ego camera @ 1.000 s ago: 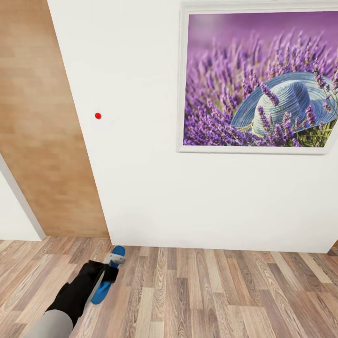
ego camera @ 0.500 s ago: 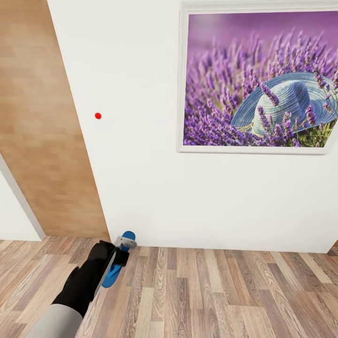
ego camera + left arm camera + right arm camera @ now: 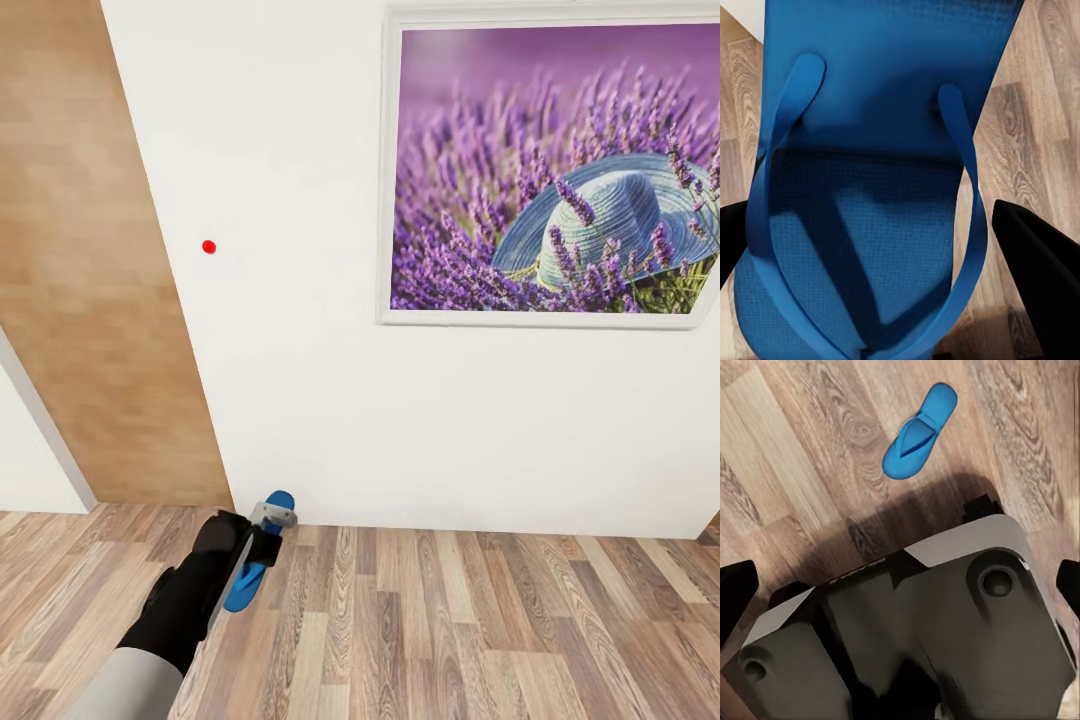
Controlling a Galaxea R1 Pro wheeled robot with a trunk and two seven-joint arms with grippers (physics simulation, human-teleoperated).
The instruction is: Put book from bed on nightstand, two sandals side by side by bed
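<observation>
My left gripper [image 3: 262,545] is shut on a bright blue sandal [image 3: 243,592], held above the wood-plank floor close to the white wall. In the left wrist view the sandal [image 3: 877,112] shows strap side up between the black fingers [image 3: 1039,270]. A second blue sandal [image 3: 919,431] lies flat on the floor in the right wrist view. My right gripper [image 3: 900,592] is open, its fingers wide apart with nothing between them. The book, the bed and the nightstand are out of view.
A white wall [image 3: 300,400] stands straight ahead with a framed lavender picture [image 3: 555,170]. A light wood panel [image 3: 90,300] is at the left. My own grey and black base [image 3: 915,622] lies below the right gripper. Plank floor [image 3: 480,620] stretches to the right.
My left arm has risen and moved forward and slightly right toward the wall, carrying the sandal with it. The camera has not moved.
</observation>
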